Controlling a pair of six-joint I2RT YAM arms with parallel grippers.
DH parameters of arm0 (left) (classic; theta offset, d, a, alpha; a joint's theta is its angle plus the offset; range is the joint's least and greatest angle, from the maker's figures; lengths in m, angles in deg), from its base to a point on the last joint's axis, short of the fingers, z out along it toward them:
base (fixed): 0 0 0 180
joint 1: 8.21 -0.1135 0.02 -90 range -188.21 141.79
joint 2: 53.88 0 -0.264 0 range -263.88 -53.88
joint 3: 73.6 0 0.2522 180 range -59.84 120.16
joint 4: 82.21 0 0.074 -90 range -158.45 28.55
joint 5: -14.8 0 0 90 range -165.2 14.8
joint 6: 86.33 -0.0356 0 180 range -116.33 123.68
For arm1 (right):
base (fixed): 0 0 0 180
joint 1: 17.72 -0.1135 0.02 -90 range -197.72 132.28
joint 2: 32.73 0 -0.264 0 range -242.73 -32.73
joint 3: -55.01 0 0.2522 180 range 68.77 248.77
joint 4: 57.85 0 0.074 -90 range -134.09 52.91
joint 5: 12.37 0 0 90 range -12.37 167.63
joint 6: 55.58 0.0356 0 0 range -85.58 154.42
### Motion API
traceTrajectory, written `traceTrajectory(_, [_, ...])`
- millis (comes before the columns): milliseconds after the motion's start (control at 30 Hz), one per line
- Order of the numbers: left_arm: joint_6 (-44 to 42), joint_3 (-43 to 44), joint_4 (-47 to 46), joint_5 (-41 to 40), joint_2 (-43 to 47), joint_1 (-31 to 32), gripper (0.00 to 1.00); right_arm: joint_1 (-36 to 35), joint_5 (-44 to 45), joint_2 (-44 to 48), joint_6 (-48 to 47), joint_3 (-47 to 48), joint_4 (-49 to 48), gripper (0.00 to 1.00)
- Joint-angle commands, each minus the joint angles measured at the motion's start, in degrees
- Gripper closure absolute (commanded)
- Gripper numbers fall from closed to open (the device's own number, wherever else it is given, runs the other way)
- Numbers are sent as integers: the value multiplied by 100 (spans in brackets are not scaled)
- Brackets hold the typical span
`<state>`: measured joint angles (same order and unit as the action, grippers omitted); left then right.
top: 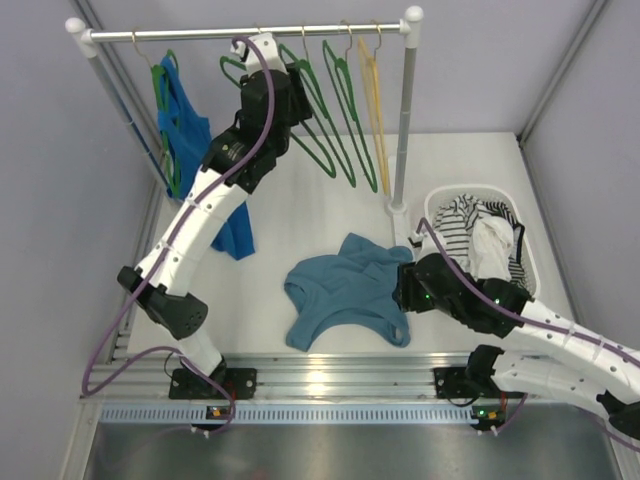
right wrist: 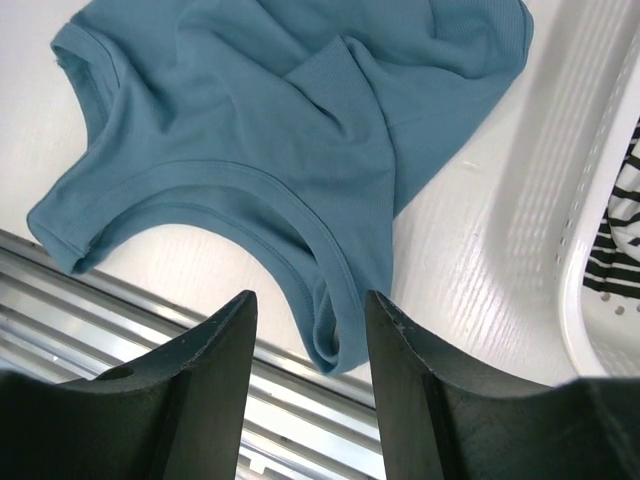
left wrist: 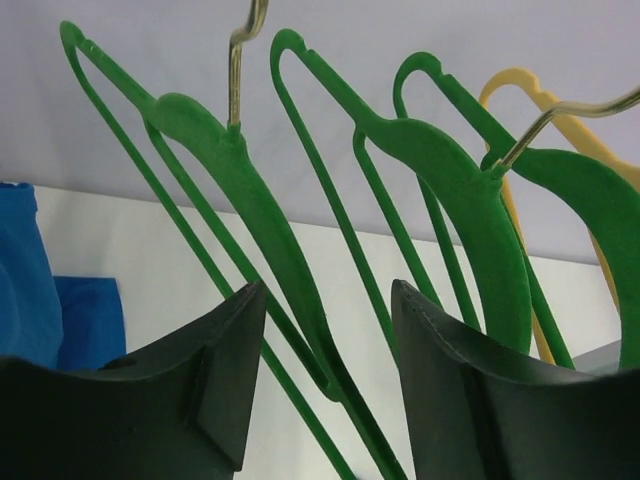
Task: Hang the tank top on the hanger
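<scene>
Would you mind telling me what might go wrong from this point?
The left pincer stands open at one green hanger, with neighbouring green hangers crowded close; closing may snag a second one or swing the row. The tank top lies crumpled and folded over itself; the open right pincer, above its strap, might pinch doubled layers, leaving the neck opening shut.

The left arm stretches up and away from its base, nearly straight, its left gripper raised high with jaws apart. The right arm lies low and folded, its right gripper pointing left, jaws apart.
</scene>
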<state>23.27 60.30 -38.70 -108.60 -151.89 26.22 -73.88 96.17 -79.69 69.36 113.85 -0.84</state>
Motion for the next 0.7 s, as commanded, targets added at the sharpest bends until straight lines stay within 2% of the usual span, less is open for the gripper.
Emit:
traceTrajectory(0, [-70, 89, 82, -210, 107, 2, 45, -97, 0, 134, -101, -96, 61, 52])
traceTrajectory(133, [-210, -121, 170, -262, 291, 2, 57, -97, -9, 187, -119, -140, 26, 52])
traceTrajectory(200, [-254, -218, 223, -298, 440, -7, 60, -97, -18, 213, -145, -149, 17, 52])
traceTrajectory(333, [-359, -570, 215, -333, 730, -7, 63, -88, 0, 222, -207, -166, 0, 52])
traceTrajectory(667, [-738, -711, 540, -614, 1100, -7, 67, -88, -149, 284, -268, -254, -167, 52])
